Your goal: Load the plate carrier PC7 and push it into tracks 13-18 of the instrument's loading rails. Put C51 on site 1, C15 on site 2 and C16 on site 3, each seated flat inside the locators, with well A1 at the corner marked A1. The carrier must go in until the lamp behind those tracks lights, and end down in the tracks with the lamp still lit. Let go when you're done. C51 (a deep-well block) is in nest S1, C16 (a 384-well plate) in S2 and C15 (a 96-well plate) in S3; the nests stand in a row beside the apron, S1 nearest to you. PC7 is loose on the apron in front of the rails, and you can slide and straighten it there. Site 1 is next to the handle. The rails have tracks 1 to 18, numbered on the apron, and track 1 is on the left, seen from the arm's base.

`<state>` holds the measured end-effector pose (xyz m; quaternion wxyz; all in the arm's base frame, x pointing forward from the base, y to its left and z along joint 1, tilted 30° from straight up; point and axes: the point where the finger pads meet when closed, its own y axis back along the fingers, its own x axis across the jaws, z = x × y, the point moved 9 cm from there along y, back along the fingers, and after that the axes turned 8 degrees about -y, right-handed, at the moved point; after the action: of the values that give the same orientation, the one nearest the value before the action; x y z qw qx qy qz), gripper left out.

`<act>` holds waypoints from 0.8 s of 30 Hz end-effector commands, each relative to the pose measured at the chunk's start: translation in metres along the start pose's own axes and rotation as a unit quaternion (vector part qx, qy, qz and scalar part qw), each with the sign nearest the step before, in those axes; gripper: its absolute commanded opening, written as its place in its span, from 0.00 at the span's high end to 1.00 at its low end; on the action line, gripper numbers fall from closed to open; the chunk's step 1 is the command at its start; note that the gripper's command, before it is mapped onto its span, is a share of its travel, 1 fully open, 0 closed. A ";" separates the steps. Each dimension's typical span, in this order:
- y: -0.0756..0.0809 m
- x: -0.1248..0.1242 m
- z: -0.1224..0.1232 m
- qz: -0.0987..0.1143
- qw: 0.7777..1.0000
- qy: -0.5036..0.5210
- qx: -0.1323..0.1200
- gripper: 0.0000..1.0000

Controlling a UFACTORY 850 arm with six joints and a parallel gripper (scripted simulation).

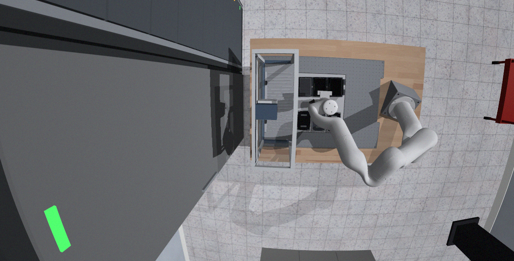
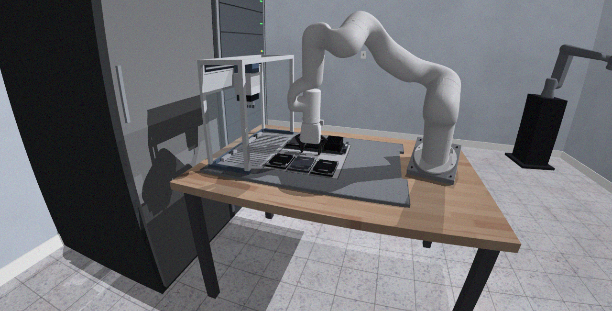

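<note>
Wooden table; exterior view alone shows pincer wide, empty, wrist-hidden overhead.

Wooden table sitting on tiled floor. Dark cabinet standing beside it, server rack showing green LEDs. Red cart and black pedestal standing well apart.

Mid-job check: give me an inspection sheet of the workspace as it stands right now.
Surface: wooden table with grey deck plate.
Job's things: three dark plates in a near row; more dark labware behind, under the gripper; ribbed rails inside the white frame.
Clutter: nothing seen.
Grippers: gripper open, empty, low over the far row.
Cables: nothing seen.
Surroundings: dark cabinet, red cart, black pedestal.
</note>
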<state>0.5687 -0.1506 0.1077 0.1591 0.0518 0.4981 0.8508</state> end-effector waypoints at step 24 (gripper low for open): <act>0.001 -0.002 -0.010 -0.001 1.000 0.000 0.000 0.00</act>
<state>0.5678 -0.1571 0.1039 0.1592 0.0518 0.4981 0.8508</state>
